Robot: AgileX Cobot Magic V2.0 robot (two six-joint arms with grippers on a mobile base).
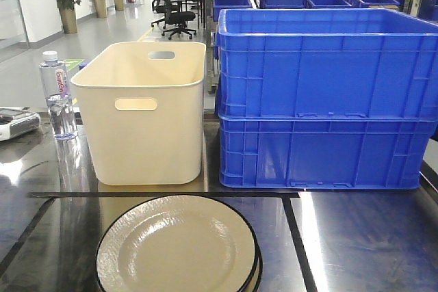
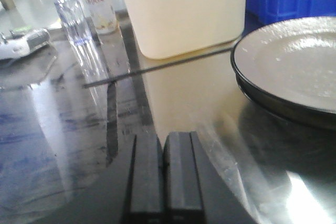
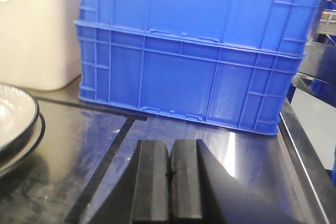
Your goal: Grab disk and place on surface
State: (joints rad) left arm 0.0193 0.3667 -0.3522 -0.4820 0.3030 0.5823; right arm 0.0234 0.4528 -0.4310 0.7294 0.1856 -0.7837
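Note:
The disk (image 1: 176, 245) is a cream plate with a black rim, lying on top of a second one like it at the front middle of the surface (image 1: 363, 237), a glossy dark grey tabletop crossed by thin black lines. In the left wrist view the disk (image 2: 294, 61) lies to the upper right of my left gripper (image 2: 164, 137), which is shut with nothing in it and hangs well above the surface (image 2: 63, 145). My right gripper (image 3: 170, 142) is also shut and empty. The disk's rim (image 3: 13, 114) shows at its far left, well apart. Neither gripper appears in the front view.
A cream plastic bin (image 1: 144, 111) stands behind the disk. Two stacked blue crates (image 1: 321, 100) fill the back right. A water bottle (image 1: 57, 97) and a white device (image 1: 15, 122) sit at the left. More blue crates and an office floor lie beyond.

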